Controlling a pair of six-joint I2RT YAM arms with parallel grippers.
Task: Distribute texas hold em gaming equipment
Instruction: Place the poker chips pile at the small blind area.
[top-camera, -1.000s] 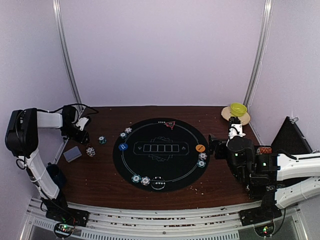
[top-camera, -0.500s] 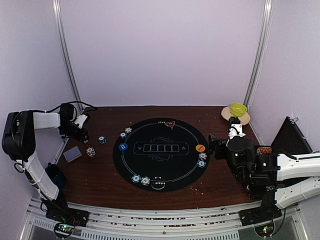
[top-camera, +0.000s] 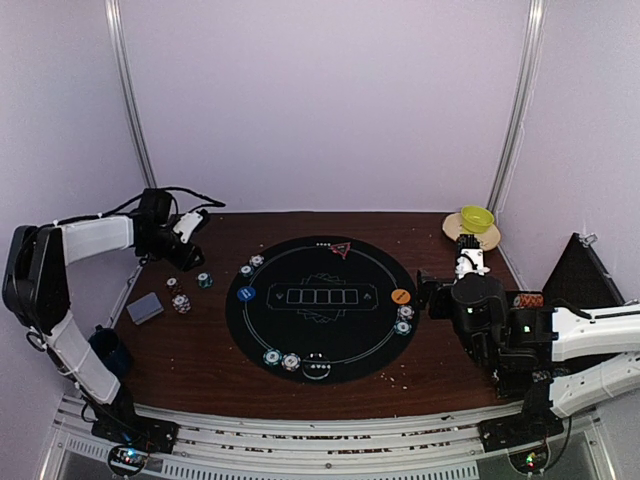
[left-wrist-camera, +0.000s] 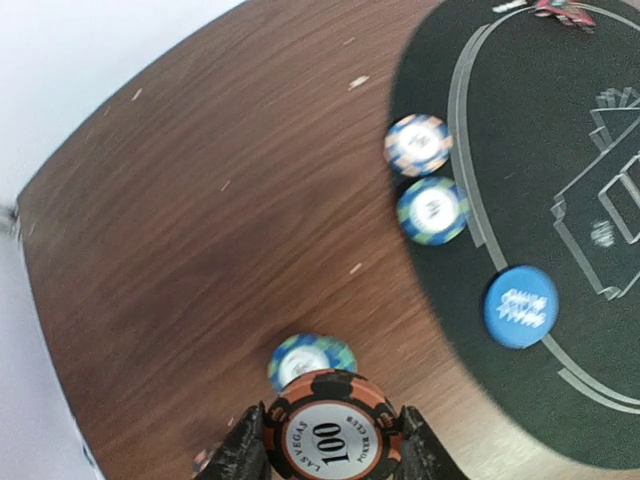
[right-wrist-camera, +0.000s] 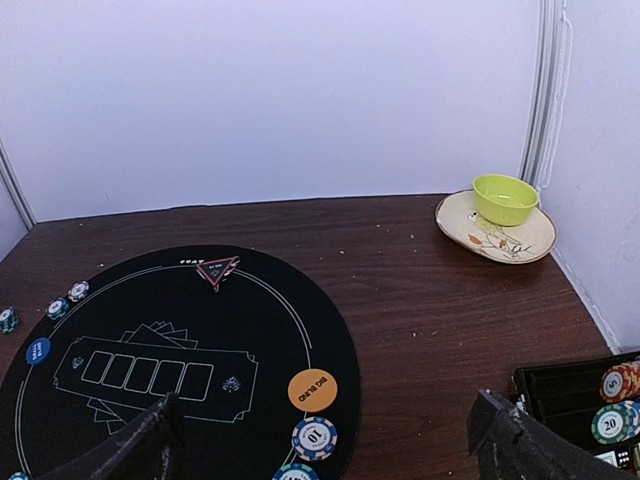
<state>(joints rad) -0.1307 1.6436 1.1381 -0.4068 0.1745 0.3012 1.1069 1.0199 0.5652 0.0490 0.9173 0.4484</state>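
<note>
Inside left tool (left-wrist-camera: 330, 448), seemingly clamped: orange chip (left-wrist-camera: 331, 436).

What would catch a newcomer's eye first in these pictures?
A round black mat fills the middle of the table. The left gripper pinches an orange 100 chip above the wood left of it. A yellow-green bowl sits on a plate at the far right corner.

I work in a lab test booth: bare pale walls (top-camera: 320, 100), metal corner posts (top-camera: 514, 110), and a mounting rail (top-camera: 320, 425) along a wooden table's (top-camera: 190, 350) near edge.
</note>
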